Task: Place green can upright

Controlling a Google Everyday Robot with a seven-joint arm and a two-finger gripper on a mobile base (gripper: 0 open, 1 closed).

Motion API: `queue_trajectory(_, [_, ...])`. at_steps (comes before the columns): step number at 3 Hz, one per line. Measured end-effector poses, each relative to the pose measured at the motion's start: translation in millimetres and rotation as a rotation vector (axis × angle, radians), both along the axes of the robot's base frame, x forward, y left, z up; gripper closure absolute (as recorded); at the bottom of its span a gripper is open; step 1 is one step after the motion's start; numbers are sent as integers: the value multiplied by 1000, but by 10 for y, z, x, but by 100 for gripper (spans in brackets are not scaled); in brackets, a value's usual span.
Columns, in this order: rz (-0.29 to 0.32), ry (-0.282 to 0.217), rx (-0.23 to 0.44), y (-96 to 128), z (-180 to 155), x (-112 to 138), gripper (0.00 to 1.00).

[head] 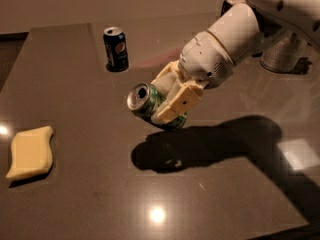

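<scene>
Because the gripper (167, 101) is closed around the green can (146, 100), tilted with its top toward ten o'clock and seemingly just above the desk (75, 184), the wrist should turn the base fully downward, then lower gently before releasing.

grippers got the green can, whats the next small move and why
Probably rotate the wrist so the silver top faces up before lowering. The gripper has its fingers shut on the green can, held tilted nearly on its side, top pointing left, seemingly just above the table; setting it down now would likely leave it lying over.
</scene>
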State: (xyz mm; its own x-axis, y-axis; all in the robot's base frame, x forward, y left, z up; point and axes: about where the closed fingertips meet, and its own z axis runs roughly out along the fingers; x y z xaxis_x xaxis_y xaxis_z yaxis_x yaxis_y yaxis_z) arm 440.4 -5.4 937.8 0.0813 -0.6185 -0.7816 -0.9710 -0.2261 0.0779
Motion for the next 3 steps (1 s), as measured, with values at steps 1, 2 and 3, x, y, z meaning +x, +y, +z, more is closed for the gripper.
queue_trajectory(1, [-112, 48, 92, -3, -10, 36, 100])
queue_trajectory(2, [-233, 62, 173, 3, -50, 101, 100])
queue_trajectory(3, [-305, 60, 262, 14, -85, 174, 100])
